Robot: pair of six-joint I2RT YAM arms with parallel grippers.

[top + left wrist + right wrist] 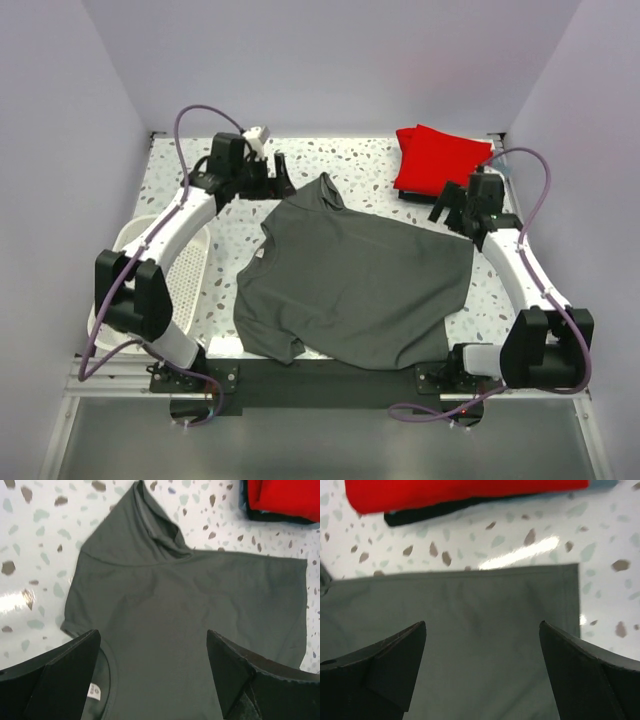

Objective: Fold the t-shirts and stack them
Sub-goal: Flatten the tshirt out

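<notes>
Top external view: the dark grey t-shirt (pixel 360 285) lies spread flat across the middle of the table (pixel 350 160), reaching toward the near edge. One sleeve is bunched into a peak toward the far edge. The red t-shirt (pixel 440 158) sits folded in the far right corner, on top of a darker folded layer (pixel 412 192). A white basket (pixel 135 235) stands along the left edge.

The left gripper (pixel 283 172) is near the far edge, just beside that peaked sleeve. From its wrist camera, the left gripper (pixel 152 635) has its fingers (pixel 75 665) spread wide with nothing between them. The grey shirt lies below, and a small white neck label (pixel 94 691) shows by the collar.

The right gripper (pixel 450 205) is toward the right edge, between the red stack and the grey shirt's far right corner. From its wrist camera, the right gripper (pixel 482 625) also has its jaws wide apart and grips nothing. The shirt's straight hem corner lies under them, and the red cloth (pixel 460 492) is just beyond. Neither gripper's fingertips touch the fabric.
</notes>
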